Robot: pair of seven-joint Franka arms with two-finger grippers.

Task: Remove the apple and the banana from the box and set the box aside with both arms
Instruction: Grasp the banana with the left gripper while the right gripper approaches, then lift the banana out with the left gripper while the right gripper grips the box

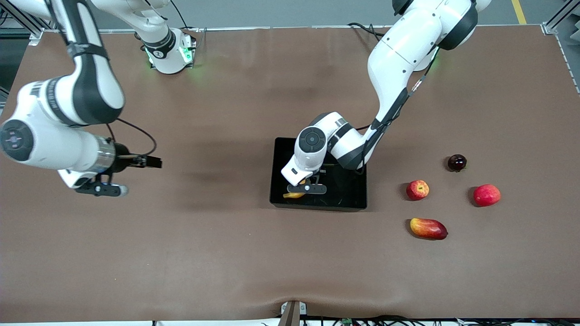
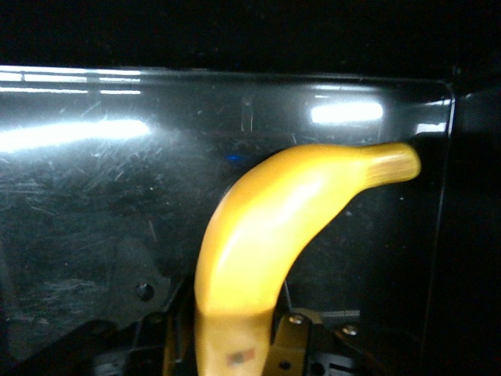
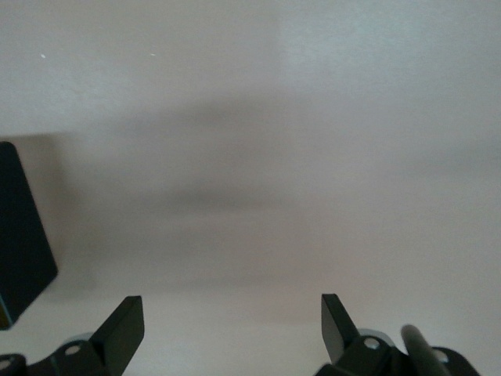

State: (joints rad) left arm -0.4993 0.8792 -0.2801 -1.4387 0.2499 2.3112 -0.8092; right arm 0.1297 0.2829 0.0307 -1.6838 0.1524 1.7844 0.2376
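Two sets of jaws. My left gripper (image 1: 307,188) is clamped on the long curved yellow toy banana (image 2: 270,227) inside the glossy black rectangular plastic tray (image 1: 349,199). My right gripper (image 3: 232,321) waits, jaws wide, over bare brown counter (image 1: 204,253) toward the right arm's end.

The box (image 1: 353,199) sits mid-worktop (image 1: 226,253), with the banana (image 1: 293,195) inside it at the corner nearest the front camera, toward the right arm's end. Toward the left arm's end lie four fruits: a plum (image 1: 456,162) farthest from the camera, two apples (image 1: 417,189) (image 1: 486,195) nearer, a mango (image 1: 428,228) nearest.
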